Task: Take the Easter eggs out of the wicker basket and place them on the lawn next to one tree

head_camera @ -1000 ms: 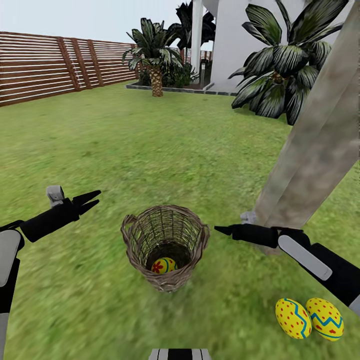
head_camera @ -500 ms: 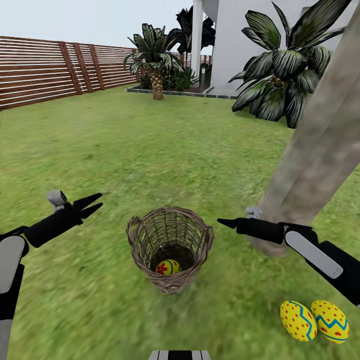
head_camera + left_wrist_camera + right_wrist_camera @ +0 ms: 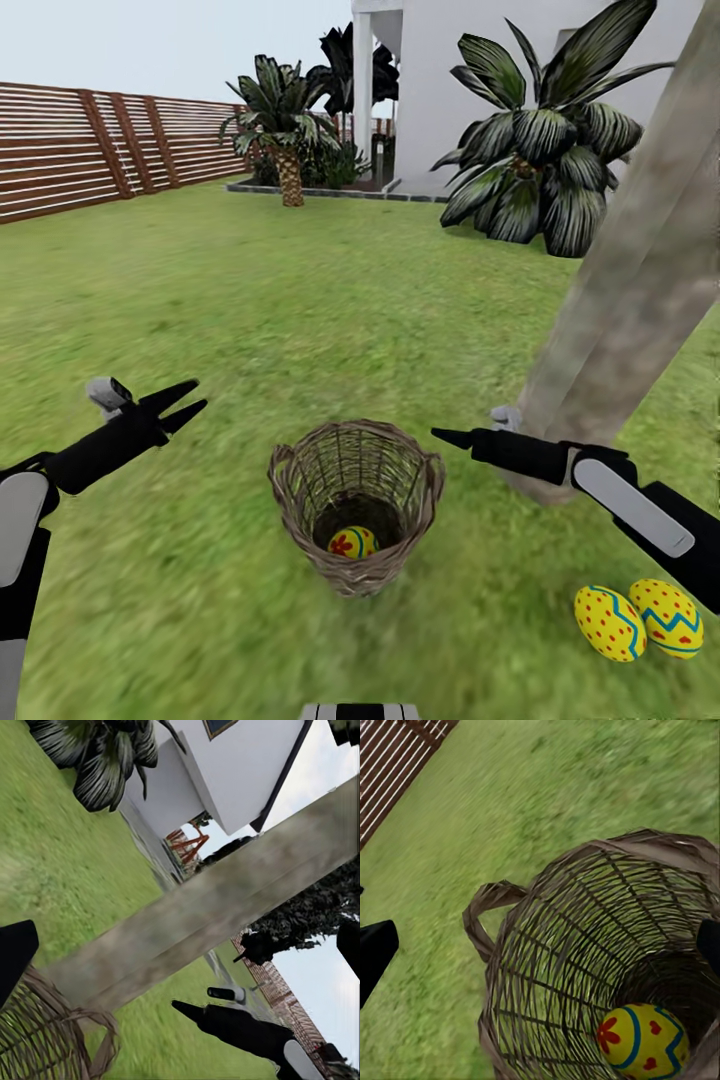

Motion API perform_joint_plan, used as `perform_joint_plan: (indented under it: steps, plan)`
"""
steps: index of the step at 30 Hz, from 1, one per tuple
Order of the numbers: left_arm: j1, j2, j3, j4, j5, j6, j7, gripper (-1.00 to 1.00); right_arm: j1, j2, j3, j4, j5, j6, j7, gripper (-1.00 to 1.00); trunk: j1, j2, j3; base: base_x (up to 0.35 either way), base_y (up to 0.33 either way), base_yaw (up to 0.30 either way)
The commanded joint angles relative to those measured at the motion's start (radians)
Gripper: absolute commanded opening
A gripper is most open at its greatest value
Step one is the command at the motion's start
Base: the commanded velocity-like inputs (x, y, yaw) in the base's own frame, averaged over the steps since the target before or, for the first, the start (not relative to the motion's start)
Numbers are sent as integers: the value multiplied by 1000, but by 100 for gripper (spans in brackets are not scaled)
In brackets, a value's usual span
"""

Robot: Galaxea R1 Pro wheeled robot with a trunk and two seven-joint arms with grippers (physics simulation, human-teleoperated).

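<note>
On the lawn (image 3: pixel 300 300) beside the tree (image 3: pixel 640 290), two Easter eggs (image 3: pixel 640 620) already lie touching, while the third egg (image 3: pixel 353 543) sits at the bottom of the wicker basket (image 3: pixel 357 470). Over the last second the head view panned slightly; both arms held roughly the same flanking pose. Left gripper (image 3: pixel 185 404) wide open and empty, right gripper (image 3: pixel 445 436) empty, spacing unclear; judged: last egg awaits pickup.

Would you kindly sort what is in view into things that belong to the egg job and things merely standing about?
Job:
egg in basket
two eggs on lawn
wicker basket
tree
lawn

Standing about:
fence
palms
white house
</note>
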Motion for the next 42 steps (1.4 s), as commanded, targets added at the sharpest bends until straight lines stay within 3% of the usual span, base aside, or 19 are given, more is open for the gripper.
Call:
perform_joint_plan:
  steps: [1,3,8,18,33,42]
  plan:
    - [0,0,1,0,-2,4,-5,100,-1,-1,-3,-2,-10,2,6,100,0,0,0,123,276,-206]
    - [0,0,1,0,-2,4,-5,100,-1,0,-22,-5,-47,2,27,100,0,0,3,141,274,-206]
    - [0,-1,-1,0,-1,4,-5,100,1,1,-54,-5,-54,2,43,100,0,0,9,162,271,-206]
    - [0,-2,-1,0,-1,4,-5,100,3,2,-58,-5,-56,2,46,100,0,0,21,166,257,-206]
    - [0,-2,-1,0,-1,4,-5,100,3,5,-61,-5,-56,2,46,100,0,0,38,10,13,-206]
    - [0,-2,-2,0,-1,4,-5,100,3,6,-61,-5,-57,2,46,100,0,0,49,-221,43,-206]
